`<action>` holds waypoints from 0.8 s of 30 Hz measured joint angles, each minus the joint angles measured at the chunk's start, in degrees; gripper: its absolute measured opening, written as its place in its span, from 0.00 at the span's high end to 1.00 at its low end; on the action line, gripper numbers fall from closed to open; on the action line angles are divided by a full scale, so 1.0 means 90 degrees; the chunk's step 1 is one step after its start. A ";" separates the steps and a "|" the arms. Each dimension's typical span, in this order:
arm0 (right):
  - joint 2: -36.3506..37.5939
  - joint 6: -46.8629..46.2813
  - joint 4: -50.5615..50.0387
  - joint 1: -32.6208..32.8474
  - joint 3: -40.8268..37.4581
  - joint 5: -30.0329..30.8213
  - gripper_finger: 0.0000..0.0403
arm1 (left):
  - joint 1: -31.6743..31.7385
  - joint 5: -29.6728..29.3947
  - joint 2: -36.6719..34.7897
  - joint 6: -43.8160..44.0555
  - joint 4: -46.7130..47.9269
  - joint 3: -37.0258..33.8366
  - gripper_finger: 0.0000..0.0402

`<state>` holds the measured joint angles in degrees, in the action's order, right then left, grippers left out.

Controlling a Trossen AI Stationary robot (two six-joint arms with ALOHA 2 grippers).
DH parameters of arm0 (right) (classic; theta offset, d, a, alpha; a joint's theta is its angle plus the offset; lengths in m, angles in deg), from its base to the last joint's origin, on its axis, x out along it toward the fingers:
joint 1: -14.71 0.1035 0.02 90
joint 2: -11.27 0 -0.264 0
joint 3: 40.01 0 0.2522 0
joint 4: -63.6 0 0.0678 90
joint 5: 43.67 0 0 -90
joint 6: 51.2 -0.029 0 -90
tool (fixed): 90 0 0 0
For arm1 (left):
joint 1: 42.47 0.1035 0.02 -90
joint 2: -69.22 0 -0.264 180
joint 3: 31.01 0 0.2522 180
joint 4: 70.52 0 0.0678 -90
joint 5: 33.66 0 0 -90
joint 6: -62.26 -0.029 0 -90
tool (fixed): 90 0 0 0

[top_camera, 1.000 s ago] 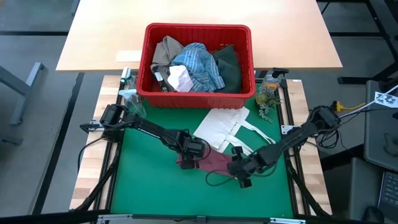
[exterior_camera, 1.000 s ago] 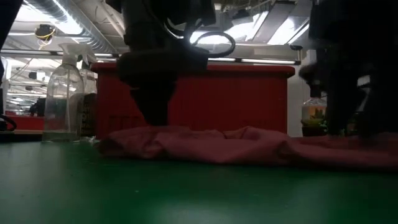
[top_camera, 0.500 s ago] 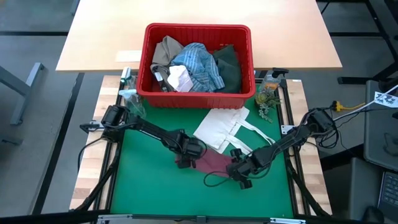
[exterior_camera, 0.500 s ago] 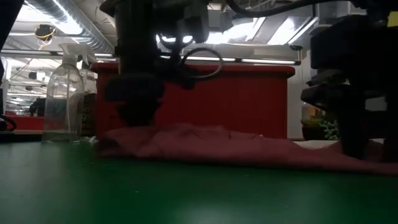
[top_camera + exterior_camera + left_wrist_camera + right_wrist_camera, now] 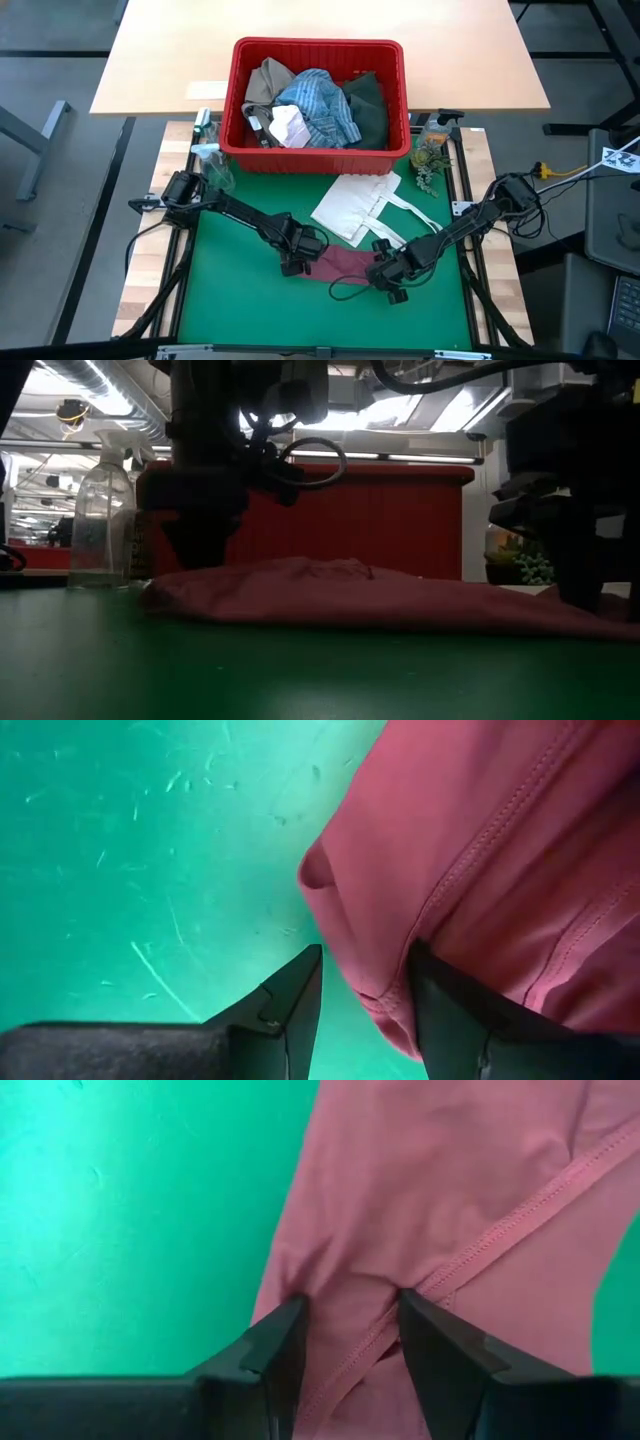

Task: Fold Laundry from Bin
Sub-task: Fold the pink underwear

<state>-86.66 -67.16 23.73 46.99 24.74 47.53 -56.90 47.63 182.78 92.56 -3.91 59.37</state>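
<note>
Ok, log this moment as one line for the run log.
left gripper: part open at maroon cloth edge | right gripper: part open over same cloth | cloth: on green mat | bin: other laundry inside

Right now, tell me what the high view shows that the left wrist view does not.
Only the high view shows the large red plastic bin holding laundry, the flat white tote bag, and the right gripper at the far end of the small maroon cloth. Only the left wrist view shows the left gripper with a fold of that cloth's stitched edge between its fingers. Both show the cloth on the green mat.
</note>
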 joint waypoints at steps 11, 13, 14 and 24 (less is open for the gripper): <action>0.0491 -0.0012 0.0039 0.0002 -0.0033 0.0056 0.60 | 0.0117 0.0371 -0.0009 0.0459 -0.0064 0.0049 0.66; 0.0541 -0.0011 0.0047 0.0002 -0.0033 0.0033 0.60 | 0.0118 0.0422 -0.0008 0.0465 -0.0090 0.0050 0.66; 0.0570 -0.0011 0.0045 0.0002 -0.0033 0.0035 0.60 | 0.0118 0.0422 -0.0007 0.0472 -0.0093 0.0050 0.67; 0.0716 -0.0011 0.0005 0.0000 -0.0019 0.0072 0.60 | 0.0145 0.0762 -0.0007 0.0632 0.0018 0.0093 0.92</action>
<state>-80.22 -67.26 23.77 46.99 24.58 48.18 -55.60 54.49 182.72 98.25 -3.75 60.20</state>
